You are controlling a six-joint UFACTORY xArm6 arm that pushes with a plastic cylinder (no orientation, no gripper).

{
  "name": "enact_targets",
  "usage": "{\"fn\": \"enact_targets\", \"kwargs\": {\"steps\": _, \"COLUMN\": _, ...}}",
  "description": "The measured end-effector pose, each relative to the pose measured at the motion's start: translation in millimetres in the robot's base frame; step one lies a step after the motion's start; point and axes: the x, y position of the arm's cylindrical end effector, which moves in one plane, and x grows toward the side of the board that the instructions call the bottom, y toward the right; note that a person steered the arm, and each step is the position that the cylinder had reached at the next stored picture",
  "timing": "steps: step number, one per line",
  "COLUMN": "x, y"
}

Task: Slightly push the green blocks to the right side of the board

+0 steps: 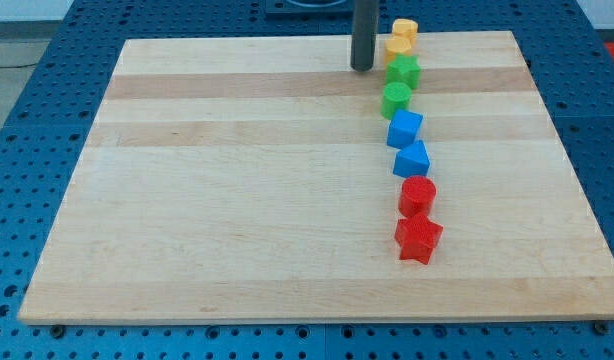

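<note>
Board (237,200): wooden, carrying all eight blocks.
Green blocks: angular one (404,71) and round one (395,99), upper right.
My tip (362,68): just left of them, apart.
Rod: top cut off; no fingers.

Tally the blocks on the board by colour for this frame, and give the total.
Yellow: 2, at the view's top
Green: 2
Blue: 2
Red: 2
Total: 8 blocks. My tip sits just left of the upper green block, not touching.
</note>
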Motion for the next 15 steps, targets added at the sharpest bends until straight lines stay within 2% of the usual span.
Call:
{"fn": "enact_targets", "kwargs": {"steps": 3, "x": -2, "y": 15}}
{"fn": "enact_targets", "kwargs": {"steps": 6, "x": 34, "y": 15}}
{"fn": "enact_targets", "kwargs": {"steps": 8, "x": 34, "y": -1}}
{"fn": "enact_targets", "kwargs": {"steps": 11, "x": 91, "y": -16}}
{"fn": "enact_targets", "kwargs": {"steps": 15, "x": 98, "y": 11}}
